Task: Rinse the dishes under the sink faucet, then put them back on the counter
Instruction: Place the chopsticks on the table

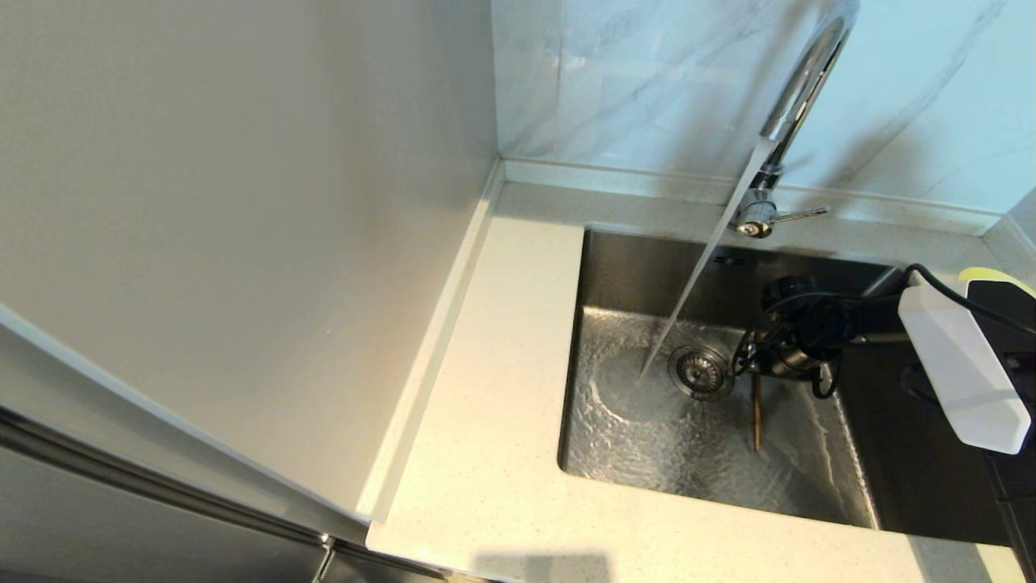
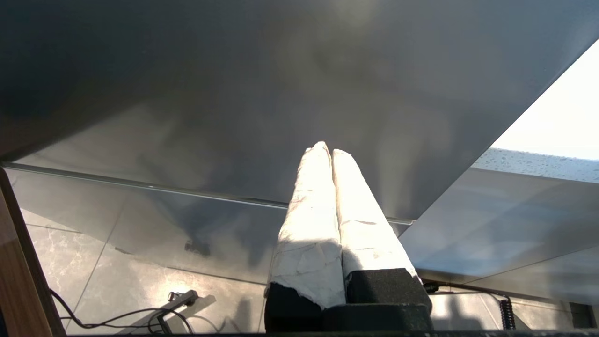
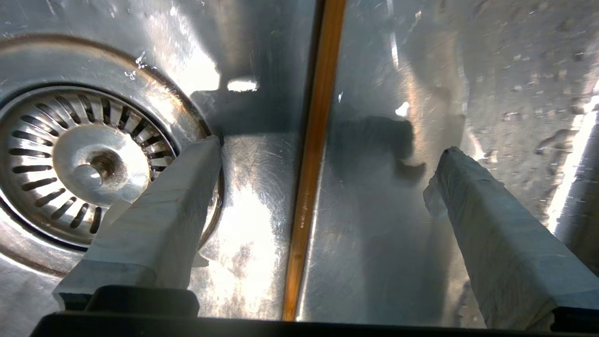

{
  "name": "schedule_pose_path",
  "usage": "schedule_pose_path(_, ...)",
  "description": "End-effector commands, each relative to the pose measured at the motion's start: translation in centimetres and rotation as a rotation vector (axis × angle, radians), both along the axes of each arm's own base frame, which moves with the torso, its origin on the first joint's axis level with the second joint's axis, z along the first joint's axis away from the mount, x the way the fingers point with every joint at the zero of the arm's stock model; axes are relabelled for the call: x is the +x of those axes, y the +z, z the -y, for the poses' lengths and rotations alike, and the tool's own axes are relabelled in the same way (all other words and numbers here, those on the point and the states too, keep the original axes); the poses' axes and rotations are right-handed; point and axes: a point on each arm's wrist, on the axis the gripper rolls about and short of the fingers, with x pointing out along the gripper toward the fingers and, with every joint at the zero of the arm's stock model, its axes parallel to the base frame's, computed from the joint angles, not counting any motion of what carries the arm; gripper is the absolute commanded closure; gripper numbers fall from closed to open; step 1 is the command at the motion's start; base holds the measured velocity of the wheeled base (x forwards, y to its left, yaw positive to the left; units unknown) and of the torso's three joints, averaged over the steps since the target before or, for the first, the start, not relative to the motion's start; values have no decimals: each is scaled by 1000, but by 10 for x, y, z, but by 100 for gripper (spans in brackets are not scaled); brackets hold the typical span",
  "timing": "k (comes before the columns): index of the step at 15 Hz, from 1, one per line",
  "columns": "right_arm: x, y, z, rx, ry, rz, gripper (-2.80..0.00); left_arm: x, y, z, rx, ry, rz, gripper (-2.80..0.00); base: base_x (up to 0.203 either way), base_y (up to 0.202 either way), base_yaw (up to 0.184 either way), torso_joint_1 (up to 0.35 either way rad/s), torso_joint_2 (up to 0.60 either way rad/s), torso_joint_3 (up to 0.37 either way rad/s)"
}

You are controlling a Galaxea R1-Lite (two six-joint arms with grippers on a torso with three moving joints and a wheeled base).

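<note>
Beside the drain strainer (image 3: 91, 166), the right gripper (image 3: 327, 164) hangs wide open and empty, fingers straddling the chopsticks (image 3: 311, 154) crosswise

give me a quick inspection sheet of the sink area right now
surface: counter speckled cream, nothing on the part in view.
job's things: faucet running, stream landing beside the drain strainer; sink floor awash; chopsticks lying flat on the sink floor next to the strainer. Bowl and plate not seen.
clutter: nothing seen.
grippers: right gripper down in the sink, fingers open either side of the chopsticks, not closed on them; left gripper shut, empty, parked low beside a grey panel.
cables: black cable along the right arm; loose wires on the floor.
surroundings: grey-veined marble wall behind the sink.
</note>
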Motion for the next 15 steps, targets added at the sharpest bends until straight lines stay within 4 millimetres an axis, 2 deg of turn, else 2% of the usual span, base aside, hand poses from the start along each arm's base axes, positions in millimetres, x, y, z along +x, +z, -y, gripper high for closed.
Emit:
schedule_pose_path(1, 1, -7, 0, 1, -1, -14, -280, 0, 0, 0, 0, -1, 0, 0, 0, 0, 0, 0, 0, 0)
schedule_pose_path(3, 1, -9, 0, 1, -3, -18, -280, 0, 0, 0, 0, -1, 0, 0, 0, 0, 0, 0, 0, 0)
schedule_pose_path(4, 1, -11, 0, 1, -1, -21, 0, 0, 0, 0, 0, -1, 0, 0, 0, 0, 0, 0, 0, 0)
schedule_pose_path(10, 1, -12, 1, 1, -1, -23, 0, 0, 0, 0, 0, 0, 0, 0, 0, 0, 0, 0, 0, 0)
schedule_pose_path(15, 0, -4, 1, -7, -10, -10, 0, 0, 0, 0, 0, -1, 0, 0, 0, 0, 0, 0, 0, 0)
